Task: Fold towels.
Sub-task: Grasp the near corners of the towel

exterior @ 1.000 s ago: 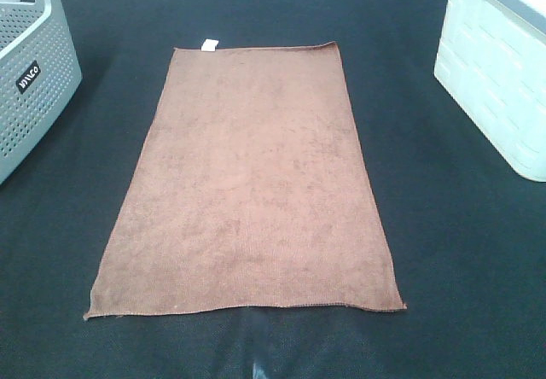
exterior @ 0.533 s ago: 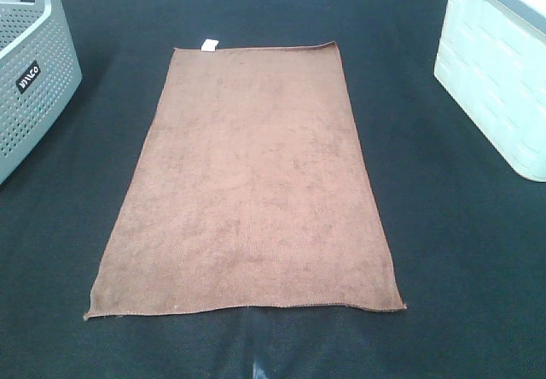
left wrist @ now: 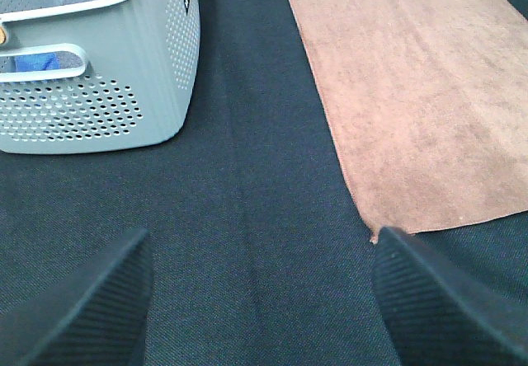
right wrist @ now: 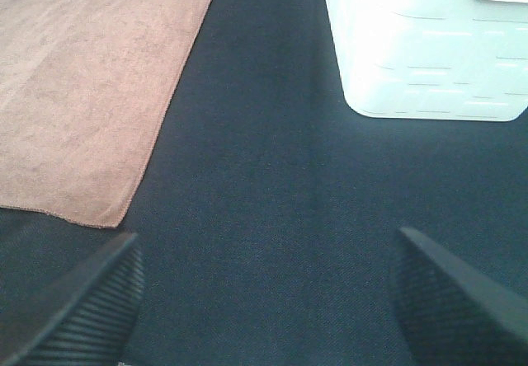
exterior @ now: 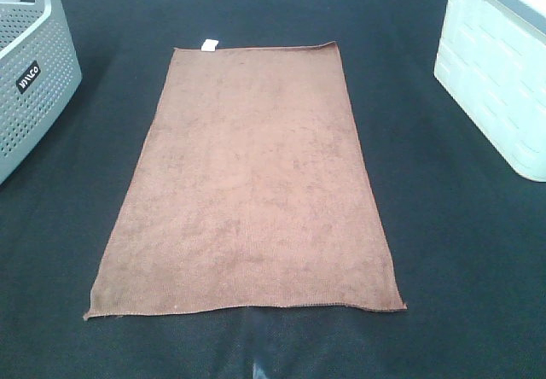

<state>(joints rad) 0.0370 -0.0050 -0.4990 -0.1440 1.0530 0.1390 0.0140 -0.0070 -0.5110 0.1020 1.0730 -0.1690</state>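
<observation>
The reddish-brown towel (exterior: pixel 247 187) lies flat and unfolded in the middle of the dark table, long side running away from me, with a small white tag (exterior: pixel 209 44) on its far short edge. Neither arm shows in the high view. My left gripper (left wrist: pixel 260 304) is open and empty above bare cloth, just off the towel's near left corner (left wrist: pixel 373 236). My right gripper (right wrist: pixel 264 300) is open and empty, just off the towel's near right corner (right wrist: pixel 115 222).
A grey perforated basket (exterior: pixel 30 72) stands at the far left and holds blue cloth, seen in the left wrist view (left wrist: pixel 91 69). A white bin (exterior: pixel 499 72) stands at the far right, also in the right wrist view (right wrist: pixel 429 44). Dark tablecloth (exterior: pixel 461 251) surrounds the towel.
</observation>
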